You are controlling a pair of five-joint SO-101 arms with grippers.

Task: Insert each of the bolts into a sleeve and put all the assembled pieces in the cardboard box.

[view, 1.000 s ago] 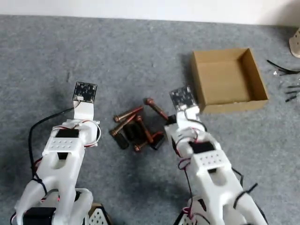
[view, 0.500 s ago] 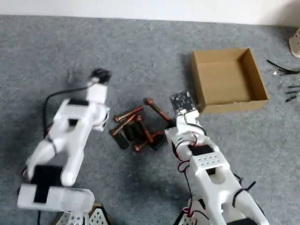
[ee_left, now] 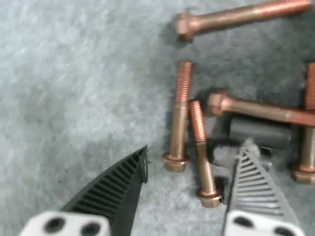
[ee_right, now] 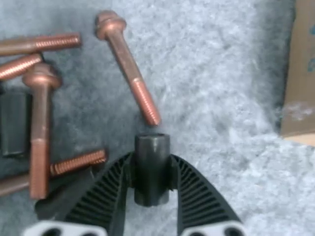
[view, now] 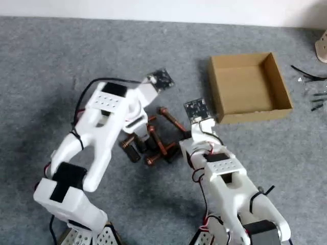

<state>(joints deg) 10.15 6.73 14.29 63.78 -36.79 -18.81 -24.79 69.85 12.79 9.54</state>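
So a black sleeve point(ee_right: 151, 169) is being clamped in the right gripper point(ee_right: 151, 162), with the jaws pressed on its sides and its open bore pointed away from the wrist. The left gripper point(ee_left: 197, 146) is being held low over the bolt pile point(view: 148, 138) on the grey bench point(view: 51, 61), with its jaws spread wide and nothing between the pads. The bit that matters: one bolt point(ee_left: 178, 118) and a second bolt point(ee_left: 203, 152) are being straddled by those open jaws. They're lying side by side, about touching, with heads toward the wrist and long axes running straight out from it. A squeeze would be landing across the shanks, which is probably fine, though both bolts are likely being risked at once. The left arm is clearly being kept nearer to them. Jaw states and thread direction are being given by the wrist views. In the right wrist view a loose bolt point(ee_right: 129, 66) is lying with its tip near the sleeve's mouth. The layout is being added by the high view: the cardboard box point(view: 255, 116) is sitting empty just beyond the right arm.
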